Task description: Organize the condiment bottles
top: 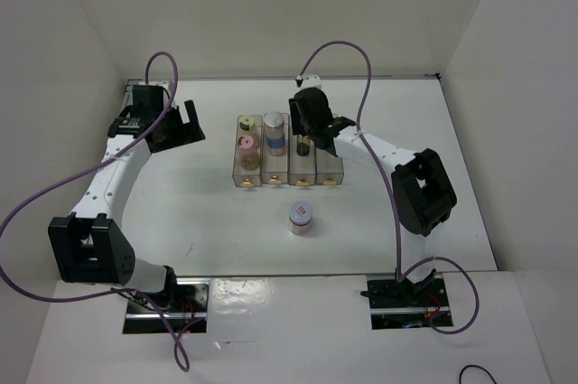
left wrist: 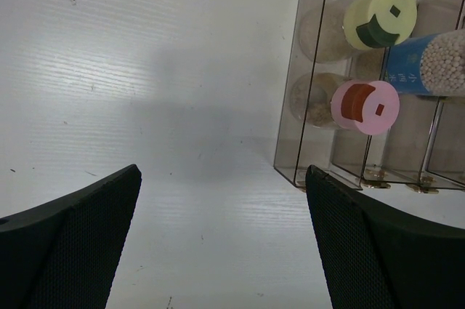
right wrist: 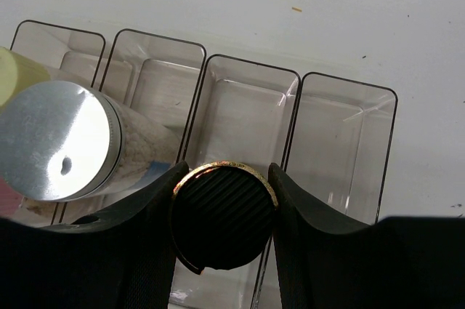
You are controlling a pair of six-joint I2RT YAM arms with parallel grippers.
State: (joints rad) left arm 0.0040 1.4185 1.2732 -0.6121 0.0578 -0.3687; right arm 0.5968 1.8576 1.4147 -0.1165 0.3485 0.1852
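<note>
Mid-table (top: 208,212): four clear bins (top: 330,167) in one row, touching side to side, small brass knobs (top: 274,182) on the near ends.

Leftmost bin: yellow jar (top: 246,122) at the back, pink jar (top: 245,143) just in front of it, both upright.

Second bin: blue-label jar (top: 274,128), tall, silver lid, toward the back.

Grey-lid jar (top: 302,217) alone on the table, upright, on the near side of the row, well apart from both arms.

Closest obstacle to the right gripper (right wrist: 227,173): the blue-label jar, just beside it in the wrist view. Touching or not, cannot tell. Bin walls close on either side of the fingers.

Dark bottle (right wrist: 225,218) between the jaws, upright. Gold-rimmed ribbed cap pinched from both sides, jaws closed down to the cap's width. Sits over the third bin from the left. Bottom hidden, so resting or lifted cannot be told.

Left gripper (left wrist: 223,178) off to the left of the row, over the table, jaws spread wide, nothing held. Leftmost bin near its right finger, apart from it; yellow and pink lids in view past that finger.
</note>
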